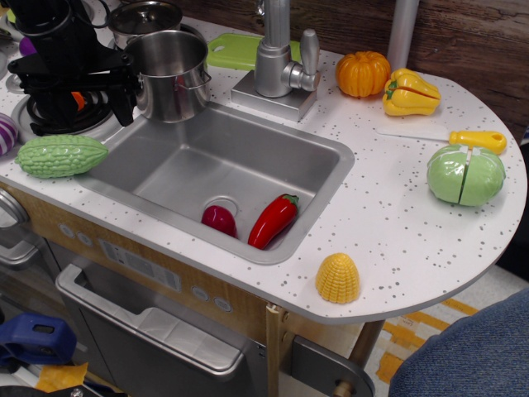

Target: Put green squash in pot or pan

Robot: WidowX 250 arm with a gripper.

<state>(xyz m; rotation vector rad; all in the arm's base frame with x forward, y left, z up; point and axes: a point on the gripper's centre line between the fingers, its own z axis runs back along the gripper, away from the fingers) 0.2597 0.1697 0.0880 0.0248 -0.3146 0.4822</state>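
OK, your gripper sits at 10 o'clock in frame, black, hanging over the stove burner just left of the pot. You can't tell how wide the jaws are from this angle; nothing visible in them. Arm body rises out of frame at the top left.

The green squash lies flat on the counter at 9 o'clock, below the gripper and apart from it, just beside the sink's left corner. The pot stands upright at the sink's back left edge, 11 o'clock, touching or nearly touching the gripper's right side. A lidded lower pot sits behind it.

The sink fills the centre; in it you have a red pepper and a dark red round piece by the drain. Faucet at 12 o'clock, lime board left of it.

Right side of the counter: pumpkin, yellow pepper, yellow-handled knife, split pale green vegetable. Corn piece at 5 o'clock near the front edge.

Wood wall behind.
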